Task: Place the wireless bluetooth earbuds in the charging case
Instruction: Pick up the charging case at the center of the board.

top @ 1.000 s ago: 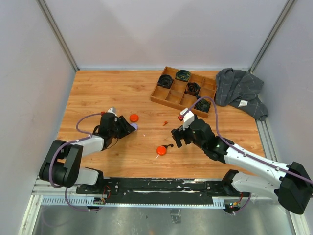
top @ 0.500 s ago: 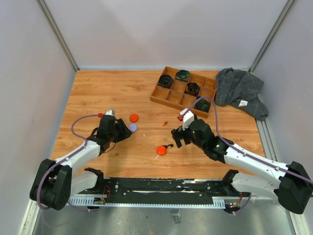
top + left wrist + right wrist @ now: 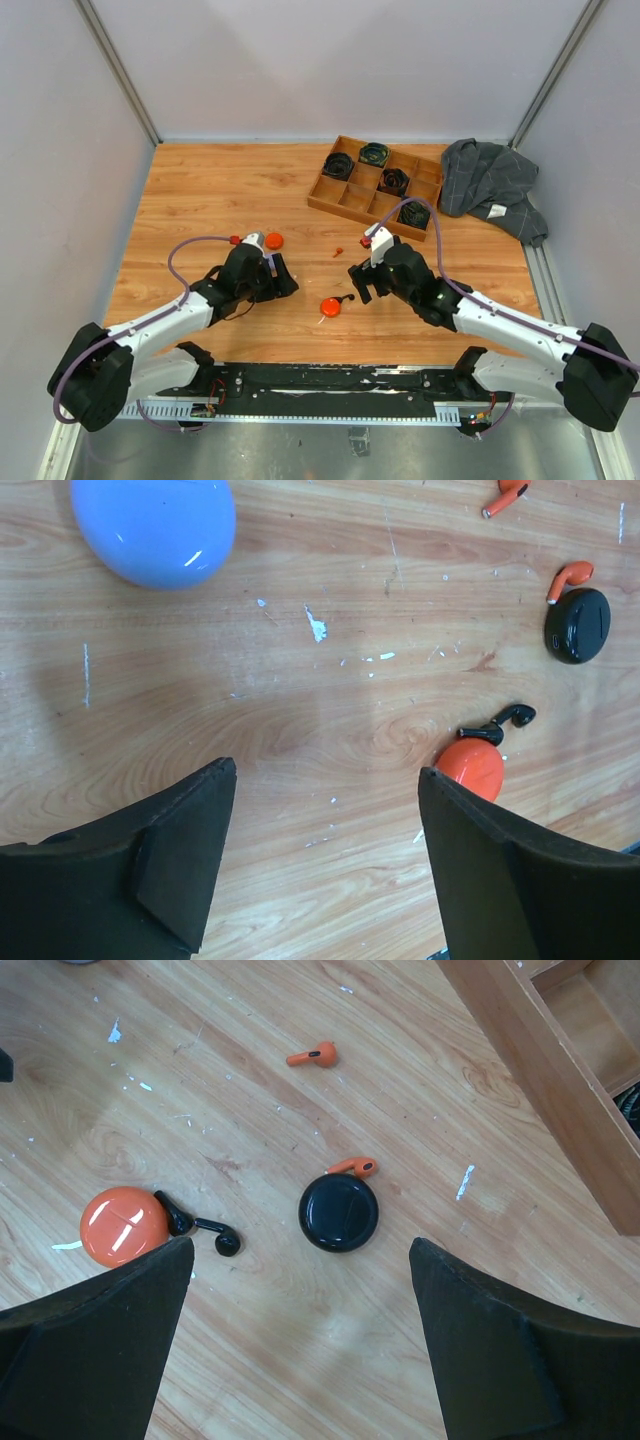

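Observation:
My left gripper (image 3: pixel 281 278) (image 3: pixel 325 772) is open and empty, low over bare wood. A lilac case (image 3: pixel 155 525) lies behind it to the left; the arm hides it in the top view. An orange case (image 3: pixel 330 307) (image 3: pixel 470 770) (image 3: pixel 124 1225) lies between the grippers, with two black earbuds (image 3: pixel 497 725) (image 3: pixel 176 1215) touching it. My right gripper (image 3: pixel 362 281) (image 3: pixel 300 1247) is open and empty above a closed black case (image 3: pixel 339 1212) (image 3: pixel 578 625). One orange earbud (image 3: pixel 352 1166) touches that case. Another orange earbud (image 3: pixel 339 251) (image 3: pixel 312 1057) lies alone farther back.
A second orange case (image 3: pixel 274 240) lies behind the left gripper. A wooden compartment tray (image 3: pixel 352 197) (image 3: pixel 540 1070) with coiled black cables stands at the back right. A grey cloth (image 3: pixel 490 185) is heaped beside it. White walls close in the table.
My left arm has moved slightly right and toward the near edge, to just beside the lilac case. The right arm has barely moved.

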Robot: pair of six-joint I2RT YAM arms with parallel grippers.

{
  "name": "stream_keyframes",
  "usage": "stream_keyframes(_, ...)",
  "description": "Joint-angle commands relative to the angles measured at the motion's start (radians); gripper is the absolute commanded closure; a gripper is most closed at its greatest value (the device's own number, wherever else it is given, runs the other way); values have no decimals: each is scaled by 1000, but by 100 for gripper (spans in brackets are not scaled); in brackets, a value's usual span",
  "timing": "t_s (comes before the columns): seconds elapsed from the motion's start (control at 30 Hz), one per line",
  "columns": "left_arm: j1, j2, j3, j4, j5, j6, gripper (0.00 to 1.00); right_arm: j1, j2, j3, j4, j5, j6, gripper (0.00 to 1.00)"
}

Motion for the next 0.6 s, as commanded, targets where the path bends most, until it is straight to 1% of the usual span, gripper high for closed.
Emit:
stream_keyframes(0.0,-6,16,49,-32,-9,6,21,-13,16,2,-4,25,3,10)
stream_keyframes(0.03,-6,12,50,-29,-8,7,21,-12,17,3,-5,24,3,10)
stream_keyframes(0.13,-12,10,66,-44,0,10,15,-13,23,1,-2,28,3,10)
stream_keyframes(0.2,-34,25,83,-59,-2,10,14,-12,27,2,-2,35,3,9)
stream_keyframes(0.3,-101,67,112,-74,-24,3,12,-12,38,4,-4,48,3,9)
stream_keyframes(0.47,-239,152,190,-106,-129,-2,4,-12,39,2,-13,96,12,8)
stream_keyframes(0.57,-297,212,245,-140,-191,2,4,-17,44,1,-20,127,27,7)
